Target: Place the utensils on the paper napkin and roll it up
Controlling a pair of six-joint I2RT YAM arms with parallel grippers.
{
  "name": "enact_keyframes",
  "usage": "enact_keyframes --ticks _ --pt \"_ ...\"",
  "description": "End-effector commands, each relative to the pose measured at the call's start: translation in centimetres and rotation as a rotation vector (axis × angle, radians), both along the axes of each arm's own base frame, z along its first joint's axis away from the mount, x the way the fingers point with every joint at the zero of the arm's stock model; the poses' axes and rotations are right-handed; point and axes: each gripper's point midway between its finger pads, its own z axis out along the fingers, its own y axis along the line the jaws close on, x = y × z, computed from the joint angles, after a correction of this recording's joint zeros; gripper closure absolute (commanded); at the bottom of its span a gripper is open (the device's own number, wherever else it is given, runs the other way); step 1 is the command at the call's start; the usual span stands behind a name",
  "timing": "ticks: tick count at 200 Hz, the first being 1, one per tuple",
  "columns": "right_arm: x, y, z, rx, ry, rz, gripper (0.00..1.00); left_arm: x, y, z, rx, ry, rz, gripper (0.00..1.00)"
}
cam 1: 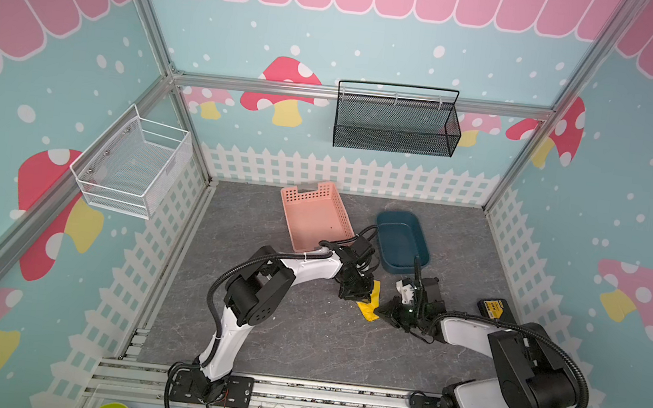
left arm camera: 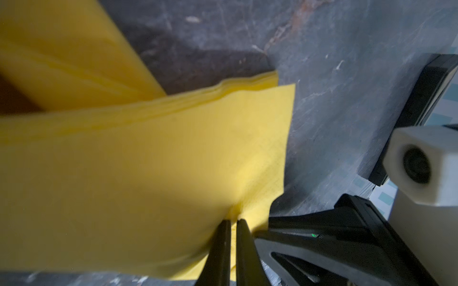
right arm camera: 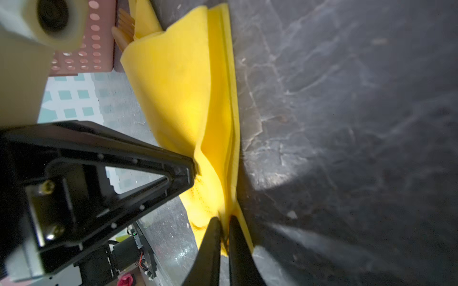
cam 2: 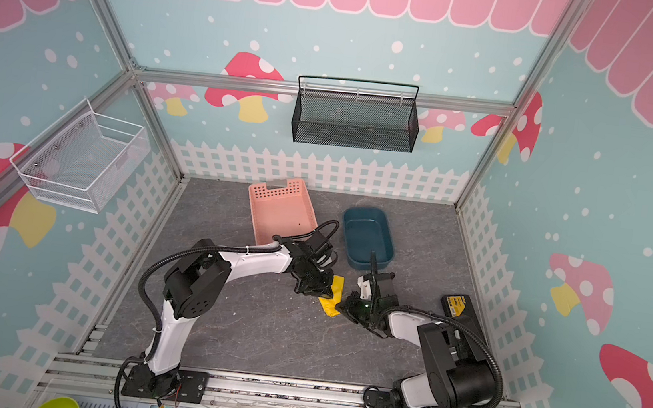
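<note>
The paper napkin (cam 1: 371, 310) (cam 2: 333, 300) is bright yellow and folded over into a loose, narrow bundle on the grey tabletop between my two grippers. My left gripper (left arm camera: 233, 221) (cam 1: 361, 298) is shut on one edge of it, and the sheet fills most of the left wrist view (left arm camera: 148, 161). My right gripper (right arm camera: 224, 219) (cam 1: 382, 314) pinches the layered edge (right arm camera: 223, 123) from the opposite side. Orange-tan tips of the utensils (right arm camera: 124, 31) poke out of the bundle's far end in the right wrist view; the rest of them is hidden inside the paper.
A pink perforated basket (cam 1: 315, 216) and a dark blue tray (cam 1: 402, 243) stand just behind the grippers. A black and yellow box (cam 1: 494, 310) lies at the right. A white wire basket (cam 1: 132, 166) and a black mesh basket (cam 1: 396, 123) hang on the walls.
</note>
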Motion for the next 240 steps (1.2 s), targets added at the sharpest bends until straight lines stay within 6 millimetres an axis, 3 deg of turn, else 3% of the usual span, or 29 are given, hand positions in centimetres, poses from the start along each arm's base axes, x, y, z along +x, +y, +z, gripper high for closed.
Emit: enact_keyframes --ticks 1,37,64,86,124,161,181,197,240 --pt "0.1 -1.0 0.5 -0.067 0.008 -0.024 0.80 -0.8 1.9 -3.0 0.109 0.043 -0.007 0.88" --pt "0.5 -1.1 2.3 -0.069 -0.029 -0.030 0.76 -0.8 1.9 -3.1 0.110 0.045 -0.009 0.88" --pt "0.6 0.7 4.1 0.050 -0.070 0.027 0.87 -0.8 1.9 -3.3 0.112 0.049 -0.010 0.88" --pt "0.3 2.1 4.5 0.151 -0.071 0.077 0.92 -0.8 1.8 -3.2 0.109 0.049 -0.009 0.88" --pt "-0.4 2.2 2.0 0.154 -0.009 0.085 0.96 -0.8 1.9 -3.3 0.112 0.051 -0.007 0.88" --pt "-2.1 -0.4 -3.0 -0.019 0.100 0.033 1.00 -0.9 2.0 -3.2 0.116 0.051 -0.010 0.88" --pt "-2.7 -1.3 -4.3 -0.094 0.127 0.037 1.00 -0.9 2.1 -3.3 0.119 0.053 -0.011 0.88" --pt "-2.3 -1.1 -3.5 -0.083 0.105 0.042 1.00 -1.0 2.1 -3.3 0.119 0.054 -0.011 0.88" --pt "-0.4 1.0 1.1 0.056 -0.007 0.071 1.00 -0.9 2.1 -3.3 0.119 0.054 -0.011 0.88"
